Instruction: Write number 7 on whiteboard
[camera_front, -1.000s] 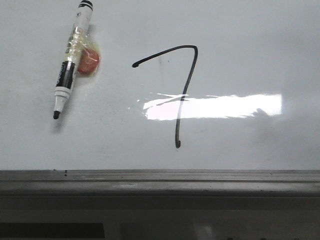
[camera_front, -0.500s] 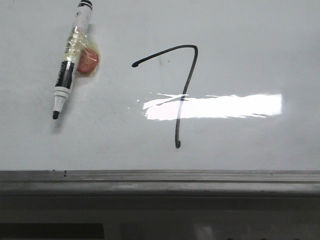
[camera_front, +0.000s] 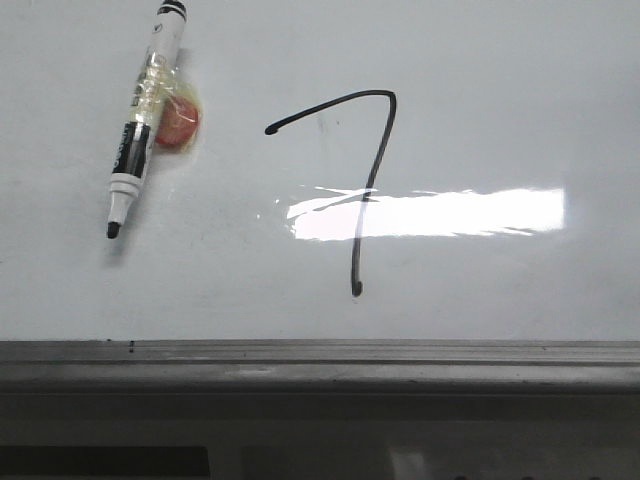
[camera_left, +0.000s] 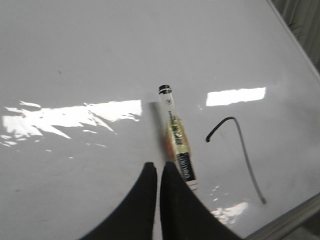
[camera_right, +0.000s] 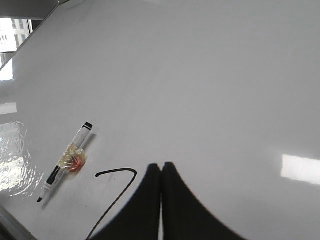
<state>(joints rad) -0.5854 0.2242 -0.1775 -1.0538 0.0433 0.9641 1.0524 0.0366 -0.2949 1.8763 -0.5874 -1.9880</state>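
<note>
Number 7 (camera_front: 360, 180) drawn complete, mid whiteboard (camera_front: 500, 80). Marker (camera_front: 140, 130) lies uncapped to 7's left, untouched. Left end effector (camera_left: 159, 172) & right end effector (camera_right: 161, 170) both pinched together, empty. Task looks done, nothing left.

— That big pale grey-white whiteboard (camera_front: 500, 80) is really glossy, isn't it? The ceiling light lies on it as a hard bright bar.

— Smooth as glass. The dark grey frame edge (camera_front: 320, 362) along the near side looks like brushed metal, duller, with fine lengthwise grooves.

— And the thin black hand-drawn number 7 (camera_front: 372, 170)?

— Matt ink; it keeps dark even across the glare.

— The white-barrelled plastic marker with black ends (camera_front: 142, 124) has a slight sheen, and there's shiny, crinkled clear tape round its middle, over a small red-orange lump (camera_front: 178, 124).

— The black left end effector (camera_left: 159, 172) and black right end effector (camera_right: 161, 172) look matt, no reflections on them.
</note>
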